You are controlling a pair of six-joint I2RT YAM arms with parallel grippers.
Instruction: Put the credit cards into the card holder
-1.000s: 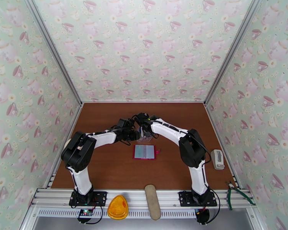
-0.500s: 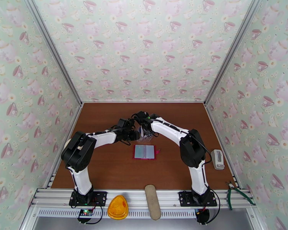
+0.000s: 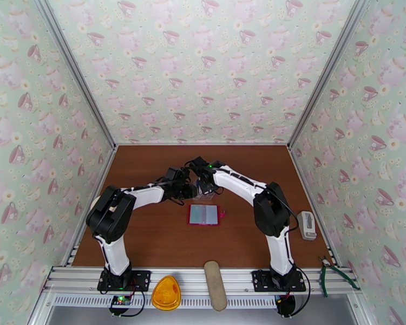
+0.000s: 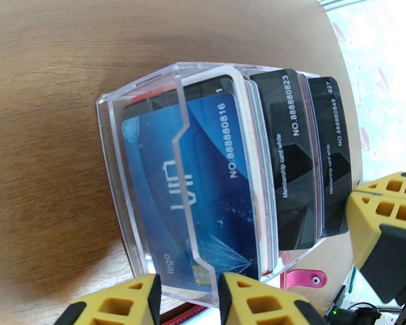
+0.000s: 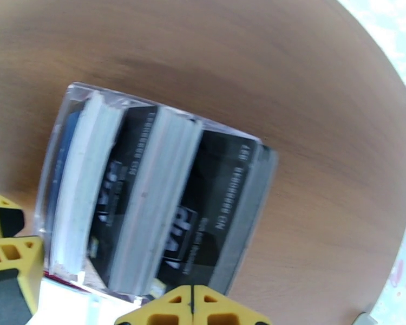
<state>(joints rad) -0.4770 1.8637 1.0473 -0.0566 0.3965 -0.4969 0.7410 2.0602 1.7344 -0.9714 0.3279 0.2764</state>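
Clear plastic forms the stand (image 4: 115, 158) that carries the cards (image 4: 203, 174). It sits on the table (image 3: 149, 234) just beyond the wallet (image 3: 204, 214), which lies open and flat, pale pockets up, nearer the arm bases. The cards are racked on edge: a blue one at the front, black ones behind, pale ones between.

The left end effector (image 4: 189, 285) is part closed, its fingers straddling the stand's front wall at one corner. I judge it to be bracing the stand. The right end effector (image 5: 192, 292) sits at the edge of the rear black cards with its fingers pressed fully together. Whether a card edge is nipped between them cannot be told.

The step in hand looks like picking a card out of the stand. The wallet's pockets appear unfilled from above, so the task seems barely begun.

If the right end effector does have a card, the next move calls for drawing it straight out along its slot while the left holds the stand down. The card then goes to the wallet, with its edge lined up to a pocket mouth. If the pinch is empty, the fingers need to reopen and reseat around one card.
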